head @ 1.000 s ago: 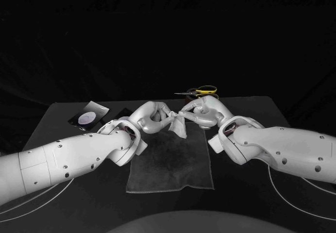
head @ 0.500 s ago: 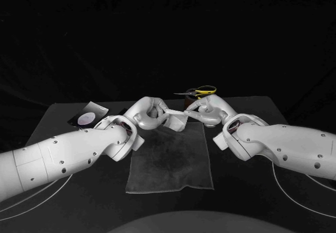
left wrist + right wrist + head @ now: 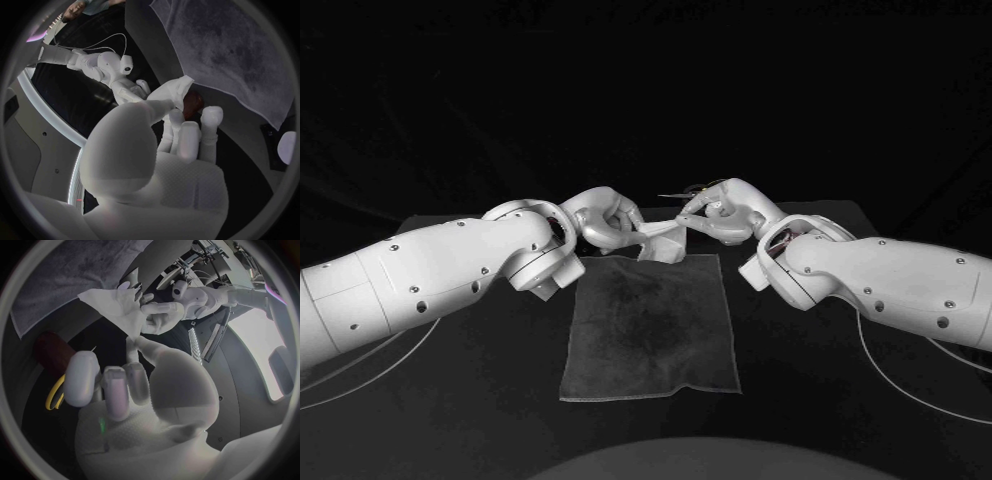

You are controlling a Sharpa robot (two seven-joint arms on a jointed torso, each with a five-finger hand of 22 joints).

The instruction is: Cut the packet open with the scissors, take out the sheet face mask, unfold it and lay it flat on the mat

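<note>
The white sheet face mask point(image 3: 662, 241), still folded, hangs in the air over the far end of the grey mat point(image 3: 651, 335). My left hand point(image 3: 600, 220) pinches its left edge and my right hand point(image 3: 720, 214) pinches its right edge. The left wrist view shows the mask point(image 3: 178, 90) at my left hand's point(image 3: 182, 137) fingertips, with the mat point(image 3: 231, 55) beyond. In the right wrist view the mask point(image 3: 115, 307) spreads between my right hand point(image 3: 119, 385) and my left hand point(image 3: 164, 317). The yellow-handled scissors point(image 3: 55, 392) lie behind, beside a dark red holder point(image 3: 53, 352).
The packet with a pale oval point(image 3: 286, 147) lies on the black table to the mat's left, under my left arm in the head view. The scissors' tip point(image 3: 684, 191) pokes out behind my right hand. Thin white cables point(image 3: 899, 385) trail over the table by each arm.
Both hands have moved a little toward the table's far edge with the mask between them. My left arm has swung up and now covers the packet in the head view.
</note>
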